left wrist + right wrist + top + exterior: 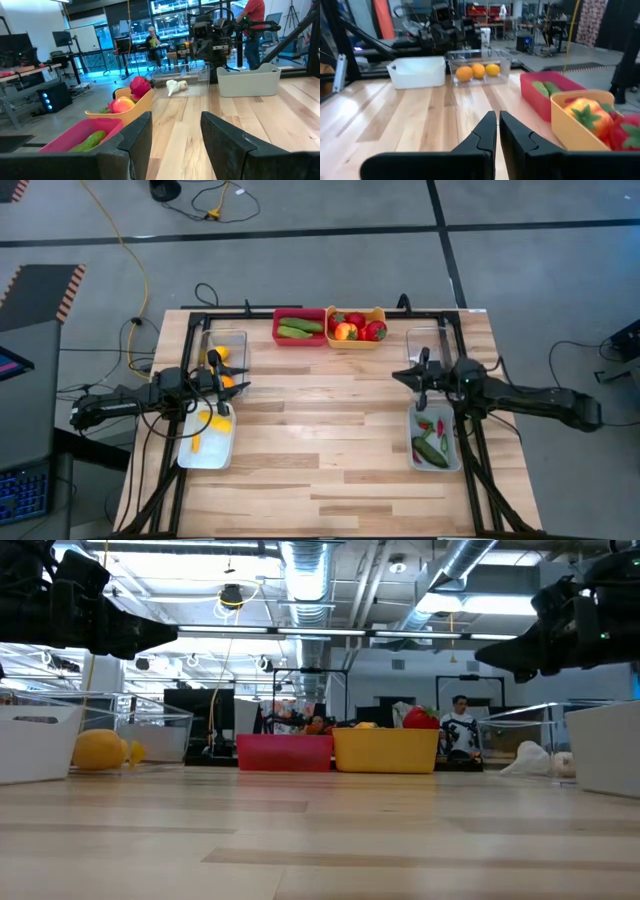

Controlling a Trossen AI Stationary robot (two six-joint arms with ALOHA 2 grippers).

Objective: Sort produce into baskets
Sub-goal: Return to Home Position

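We record cucumbers (299, 328) in the red bin (299, 341), red fruit (356, 328) in the adjoining yellow bin (356, 344), chilies (426, 424) in the grey tray (436, 467), with the left gripper (176, 120) released and the right gripper (498, 116) clenched empty, both above the table (330, 440).

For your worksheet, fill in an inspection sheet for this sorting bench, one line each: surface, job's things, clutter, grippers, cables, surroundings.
Surface: wooden table, bare between the bins.
Job's things: red bin holds cucumbers; orange-yellow bin holds red and yellow produce; left clear tub holds orange and yellow pieces; right clear tub holds garlic; white tray holds yellow pieces; grey tray holds chilies and green pieces.
Clutter: nothing seen.
Grippers: left gripper raised at the table's left, fingers open, empty; right gripper raised at its right, fingers shut, empty.
Cables: yellow cable on the floor.
Surroundings: seated person behind the table.
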